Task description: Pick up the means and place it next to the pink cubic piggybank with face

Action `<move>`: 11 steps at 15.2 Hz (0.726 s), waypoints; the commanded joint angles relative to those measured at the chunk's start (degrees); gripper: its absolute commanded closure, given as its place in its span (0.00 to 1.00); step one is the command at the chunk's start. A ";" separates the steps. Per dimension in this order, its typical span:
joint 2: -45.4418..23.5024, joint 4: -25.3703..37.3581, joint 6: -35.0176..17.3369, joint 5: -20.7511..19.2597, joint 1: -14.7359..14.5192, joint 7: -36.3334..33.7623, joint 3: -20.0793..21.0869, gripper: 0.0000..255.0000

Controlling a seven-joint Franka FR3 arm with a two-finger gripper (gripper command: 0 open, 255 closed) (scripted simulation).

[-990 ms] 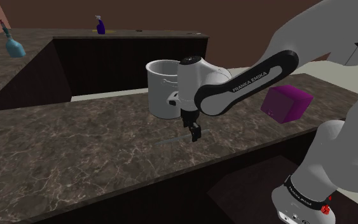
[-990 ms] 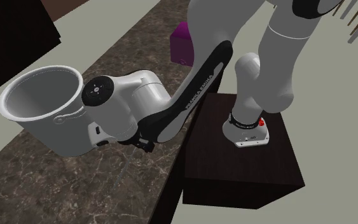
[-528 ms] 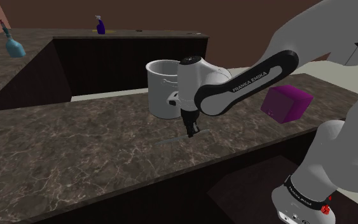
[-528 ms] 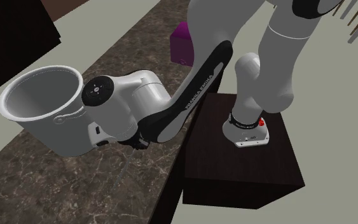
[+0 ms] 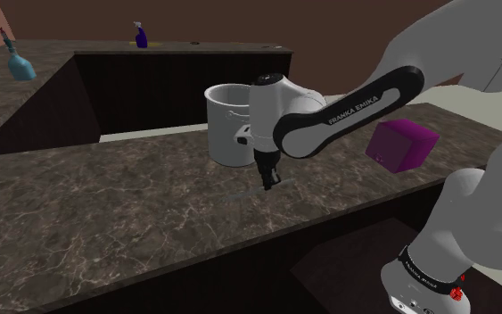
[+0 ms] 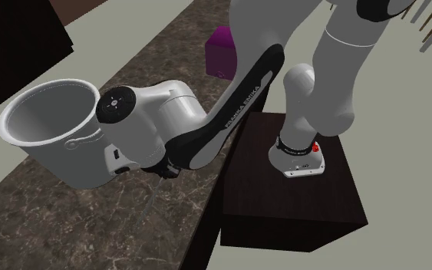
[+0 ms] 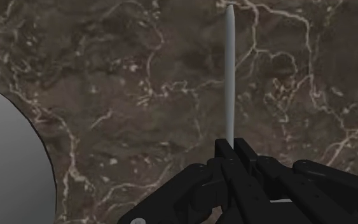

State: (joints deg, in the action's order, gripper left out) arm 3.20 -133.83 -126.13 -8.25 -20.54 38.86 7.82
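Pincer (image 5: pixel 267 182) points down at the dark marbled table (image 5: pixel 106 218), near the base of a white pail (image 5: pixel 228 125) with a wire handle. Wrist view: the 2 black fingers (image 7: pixel 225 159) are drawn narrow and clasp the near end of a slender grey rod (image 7: pixel 229 76). The rod runs straight out from the fingertips, parallel to the table top, and tapers to a point at its far end. Whether the rod lies on the stone or hangs just clear of it cannot be told. The pail's curved wall shows beside the pincer in the wrist view, apart from the rod. A magenta cube (image 5: pixel 402 144) sits on the same table well apart from the pincer, toward the shoulder view's right; no face can be made out on it. On the far table beyond the dark recess stand 2 spray bottles, a teal one (image 5: pixel 19 61) and a blue one (image 5: pixel 141 36). The arm's base is mounted on a dark box stand (image 6: pixel 298 211) beside the table's edge.
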 commanded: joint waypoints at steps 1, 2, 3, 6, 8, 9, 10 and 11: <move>0.74 0.71 1.43 0.27 0.00 0.36 -0.03 1.00; 1.17 1.06 2.20 0.41 -0.02 0.53 -0.03 1.00; 1.60 1.43 2.97 0.55 -0.03 0.69 -0.04 1.00; 2.80 2.59 5.29 0.93 -0.08 1.16 -0.06 1.00; 3.54 3.42 6.84 1.16 -0.10 1.45 -0.07 1.00; 3.88 3.86 7.61 1.26 -0.11 1.59 -0.08 1.00; 4.22 4.30 8.38 1.36 -0.13 1.73 -0.09 1.00; 4.54 4.76 9.15 1.45 -0.14 1.86 -0.10 1.00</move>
State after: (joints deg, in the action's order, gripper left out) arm 7.17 -129.39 -117.89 -6.96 -20.63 40.60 7.70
